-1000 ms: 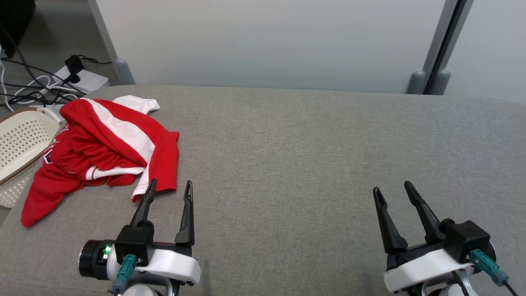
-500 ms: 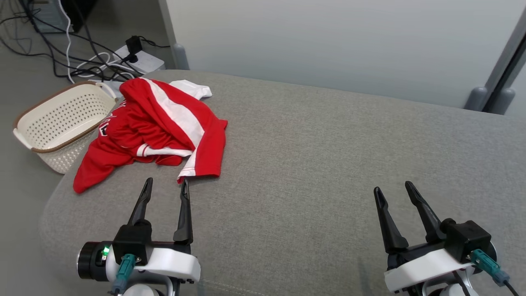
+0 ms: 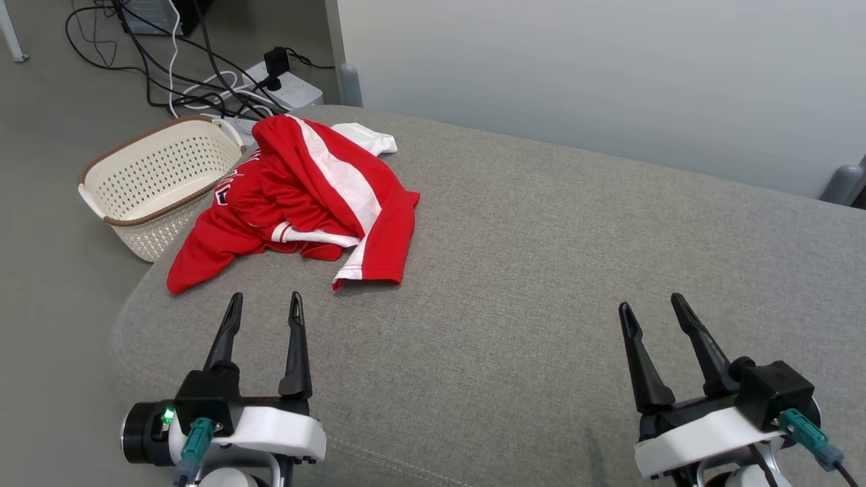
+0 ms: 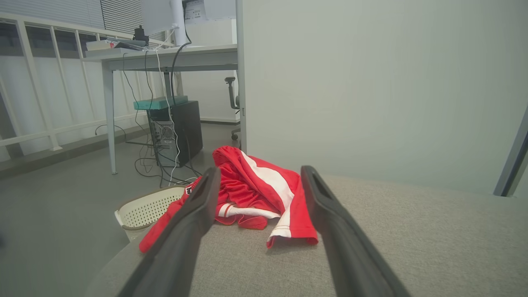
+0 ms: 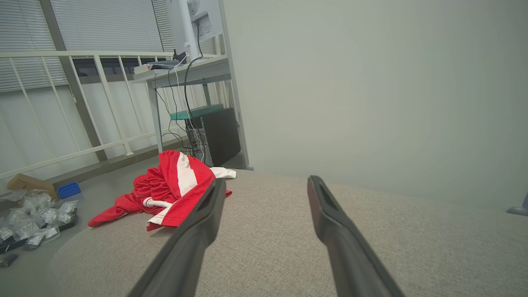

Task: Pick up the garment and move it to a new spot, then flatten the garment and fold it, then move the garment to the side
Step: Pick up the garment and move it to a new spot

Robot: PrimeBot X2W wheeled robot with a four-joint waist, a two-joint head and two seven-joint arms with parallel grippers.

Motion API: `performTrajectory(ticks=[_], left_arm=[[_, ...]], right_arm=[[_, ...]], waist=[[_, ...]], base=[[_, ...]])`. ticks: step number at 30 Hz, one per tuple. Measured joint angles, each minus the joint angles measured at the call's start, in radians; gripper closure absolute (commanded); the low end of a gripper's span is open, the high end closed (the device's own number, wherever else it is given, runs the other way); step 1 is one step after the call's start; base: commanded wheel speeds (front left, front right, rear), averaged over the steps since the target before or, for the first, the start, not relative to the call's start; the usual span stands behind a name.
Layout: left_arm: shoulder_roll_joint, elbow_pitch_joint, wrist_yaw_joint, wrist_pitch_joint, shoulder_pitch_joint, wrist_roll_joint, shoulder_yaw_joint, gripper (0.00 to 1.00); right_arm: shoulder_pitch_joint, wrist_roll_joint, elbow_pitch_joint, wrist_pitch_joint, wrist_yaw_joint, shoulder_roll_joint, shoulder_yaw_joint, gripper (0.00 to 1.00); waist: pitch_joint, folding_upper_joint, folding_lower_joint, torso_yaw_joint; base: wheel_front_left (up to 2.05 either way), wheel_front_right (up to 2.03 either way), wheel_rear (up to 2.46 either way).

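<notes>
Red with a broad white stripe, the crumpled fabric garment (image 3: pixel 304 196) lies heaped on the grey cloth-covered surface (image 3: pixel 541 270). It is near and just ahead of the left gripper (image 3: pixel 264 299), and well off to the left of the right gripper (image 3: pixel 649 303). Both grippers gape wide and empty. Over the last second the head camera has swung towards the heap; the garment itself has not moved. Judging by this, the pickup has not begun.
</notes>
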Motion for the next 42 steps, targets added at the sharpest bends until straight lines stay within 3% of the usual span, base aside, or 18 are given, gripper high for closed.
performTrajectory(ticks=[10,22,33,37,42], left_arm=[[-0.001,0.055,0.001,0.000,-0.036,-0.072,0.016,0.00],[-0.012,0.183,0.001,0.000,-0.311,-0.162,0.054,0.00],[-0.024,0.407,0.001,0.000,-0.559,-0.178,0.068,0.00],[-0.027,0.505,0.033,0.000,-0.640,-0.135,0.098,0.00],[-0.028,0.624,0.035,0.000,-0.706,-0.127,0.106,0.00]], right_arm=[[-0.001,0.000,0.013,0.000,0.000,-0.026,0.015,0.00],[-0.105,0.000,0.011,0.000,0.000,-0.101,0.040,0.00],[-0.190,0.001,0.003,0.000,0.000,-0.141,0.058,0.00],[-0.205,0.002,0.002,0.000,0.000,-0.151,0.071,0.00],[-0.222,0.011,0.002,0.000,0.000,-0.154,0.081,0.00]], waist=[[0.033,0.0000,0.0000,-0.032],[0.194,0.0000,0.0000,-0.092],[0.340,0.0000,0.0000,-0.159],[0.378,0.0000,0.0000,-0.185],[0.404,0.0000,0.0000,-0.210]], base=[[0.00,0.00,0.00],[0.00,0.00,0.00],[0.00,0.00,0.00],[0.00,0.00,0.00],[0.00,0.00,0.00]])
